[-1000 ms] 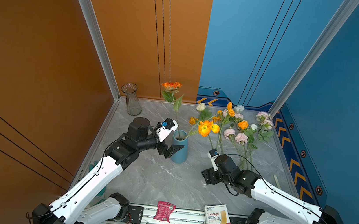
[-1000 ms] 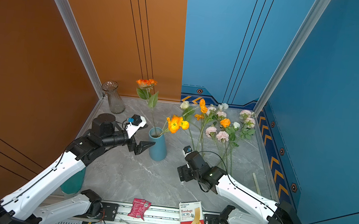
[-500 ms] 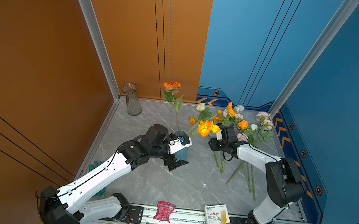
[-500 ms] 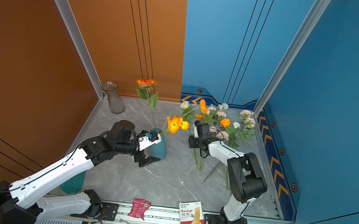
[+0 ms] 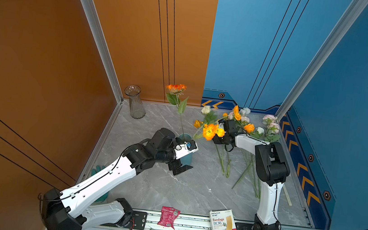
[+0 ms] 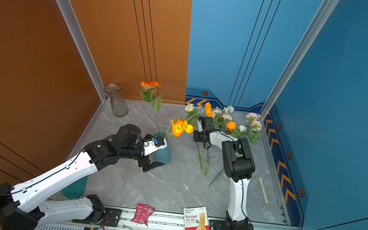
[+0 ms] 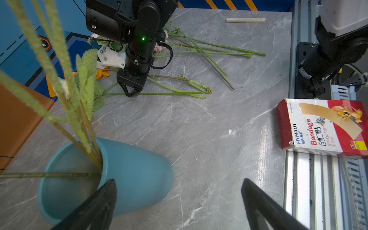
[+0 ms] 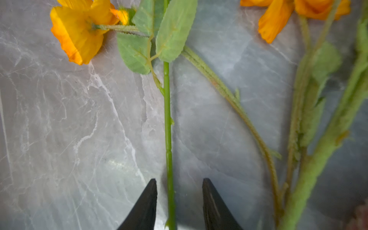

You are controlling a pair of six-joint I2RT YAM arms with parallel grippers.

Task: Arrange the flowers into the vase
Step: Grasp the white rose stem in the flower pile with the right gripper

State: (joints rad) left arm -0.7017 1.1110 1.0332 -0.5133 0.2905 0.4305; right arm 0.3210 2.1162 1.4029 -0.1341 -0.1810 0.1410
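Early stage. Glass vase (image 5: 135, 101) in the far left corner is empty, not in use. Blue vase (image 5: 186, 160) stands upright left of centre and holds a few stems: a tall gerbera (image 5: 176, 87) and a spray of poppies (image 5: 210, 131) leaning right. Exact stem count unclear.

Left gripper (image 7: 179, 180) is raised by the blue vase's rim, jaws fully spread, holding nothing. One finger is just beside the vase wall; contact can't be told.

Most flowers (image 5: 248, 127) are not yet placed: they lie in a loose pile on the table (image 5: 181, 190) at the right rear, heads toward the back wall, stems fanned toward the front. Roughly ten left, I'd judge, so the bulk of the work remains.

Right gripper (image 8: 179, 179) is down on the pile's left edge, jaws about half closed and straddling one thin green stem (image 8: 168, 119). A gap shows on each side of it, so no clamp yet. Stem lies flat on the table. Likely current step: pinch this stem, then carry it to the blue vase.
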